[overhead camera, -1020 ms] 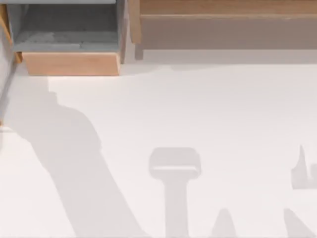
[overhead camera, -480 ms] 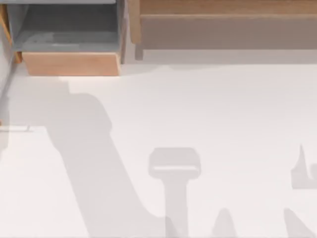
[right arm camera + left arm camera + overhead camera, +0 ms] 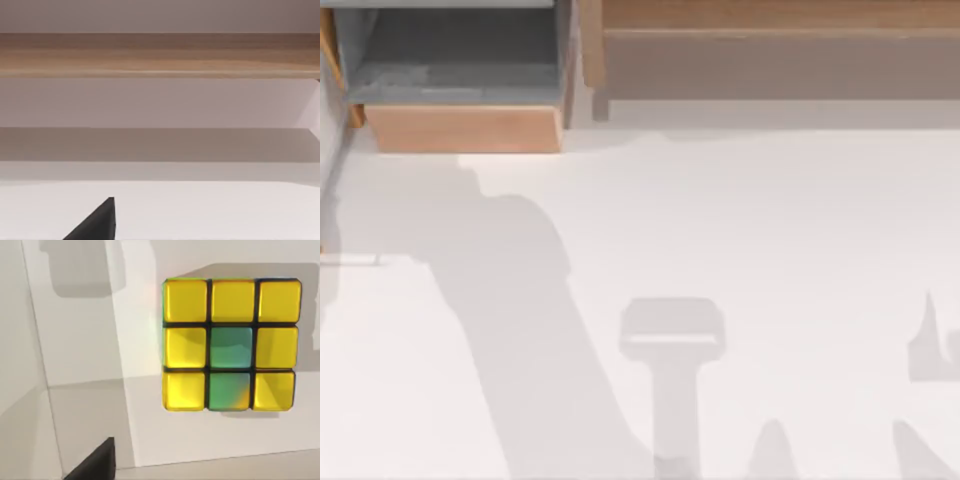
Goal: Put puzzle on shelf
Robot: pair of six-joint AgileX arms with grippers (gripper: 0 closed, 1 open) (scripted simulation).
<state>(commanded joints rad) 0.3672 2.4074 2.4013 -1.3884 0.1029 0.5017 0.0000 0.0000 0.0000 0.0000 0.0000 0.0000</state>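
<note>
1. The puzzle is not on the shelf yet. In the left wrist view it lies flat on the white table, and nothing is touching it.

2. The face of the puzzle that shows is mostly yellow, with two green squares in the middle column and black lines between the squares.

3. The shelf is the long wooden board at the far edge of the table, on the right side in the top view. Its grey-brown face has nothing on it. A wooden post stands at its left end.

4. A smaller box with a wooden front and a grey inside sits to the left of the shelf. It is not the place for the puzzle.

5. So almost all of the job is left. The puzzle has to be picked up, carried to the shelf and put down there.

6. The left arm hangs above the puzzle, and its camera looks down on it. A dark finger tip pokes in at the edge of that view, off to one side of the puzzle and not touching it.

7. The pictures do not tell if the left jaws are open or closed. They are not holding the puzzle.

8. The right arm's camera looks straight at the long shelf. A dark finger tip shows at the edge there too. Whether its jaws are open or closed cannot be told either. This arm looks parked.

9. In the top view, long grey shadows of the arms fall across the table.
</note>
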